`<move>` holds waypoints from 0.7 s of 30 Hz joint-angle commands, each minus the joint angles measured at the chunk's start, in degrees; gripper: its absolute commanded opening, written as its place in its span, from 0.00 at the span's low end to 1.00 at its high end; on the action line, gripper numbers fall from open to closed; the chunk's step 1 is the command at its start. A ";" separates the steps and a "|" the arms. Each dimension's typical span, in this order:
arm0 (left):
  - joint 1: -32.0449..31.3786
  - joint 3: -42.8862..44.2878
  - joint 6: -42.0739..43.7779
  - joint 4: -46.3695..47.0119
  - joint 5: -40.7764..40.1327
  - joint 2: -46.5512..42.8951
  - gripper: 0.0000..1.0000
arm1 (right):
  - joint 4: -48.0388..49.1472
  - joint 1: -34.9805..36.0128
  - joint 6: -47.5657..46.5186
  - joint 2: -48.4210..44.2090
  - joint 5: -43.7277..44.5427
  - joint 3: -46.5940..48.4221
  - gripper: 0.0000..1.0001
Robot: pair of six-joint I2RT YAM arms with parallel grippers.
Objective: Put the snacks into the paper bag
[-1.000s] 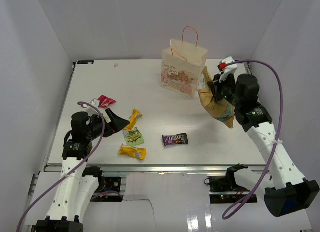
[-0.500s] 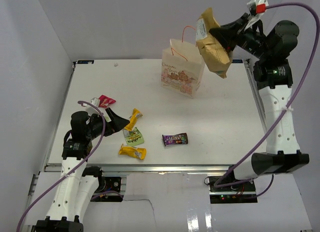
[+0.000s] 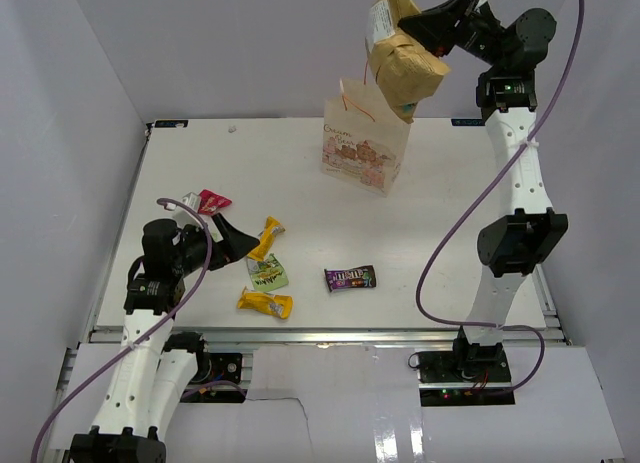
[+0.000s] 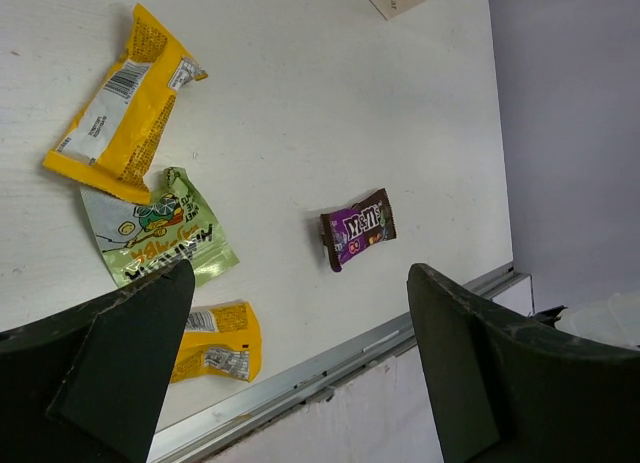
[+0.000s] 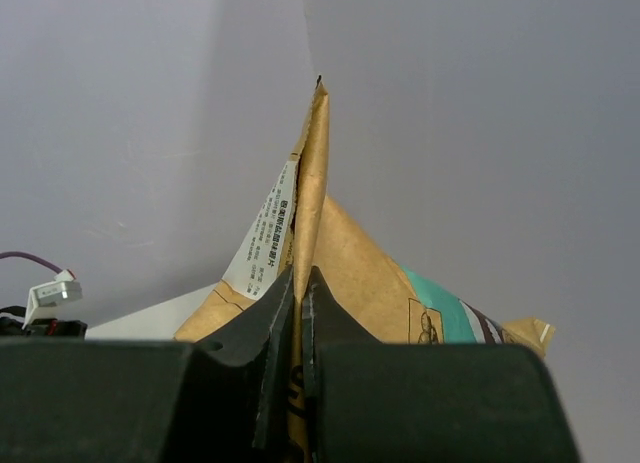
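The right end effector [image 5: 300,283] is clamped tight on the middle of the large tan-yellow crisp bag [image 3: 402,68], which hangs high above the upright cream paper bag [image 3: 362,143]. The left end effector [image 3: 238,241] stands fully spread and empty. A yellow wrapped bar [image 4: 125,103], green packet [image 4: 160,228] and dark purple candy bar [image 4: 357,228] lie on the white table [image 4: 300,103] ahead of it.

Open tabletop [image 3: 470,213] right of paper bag [image 3: 365,148]

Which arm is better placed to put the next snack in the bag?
Right. The right claw is shut on the crisp bag, held high near the paper bag; the left claw hangs open, empty.
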 commanded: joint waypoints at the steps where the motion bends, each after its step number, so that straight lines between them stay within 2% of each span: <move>1: -0.11 2.72 1.22 0.96 0.61 1.41 0.98 | 10.49 1.32 4.23 0.39 0.78 5.53 0.08; 13: -0.11 3.78 1.22 0.96 0.26 3.53 0.98 | 14.01 3.17 1.16 7.87 1.84 8.97 0.08; 21: -0.20 2.81 0.61 0.70 0.09 2.30 0.98 | 13.74 2.30 -3.68 8.76 -3.61 2.29 0.08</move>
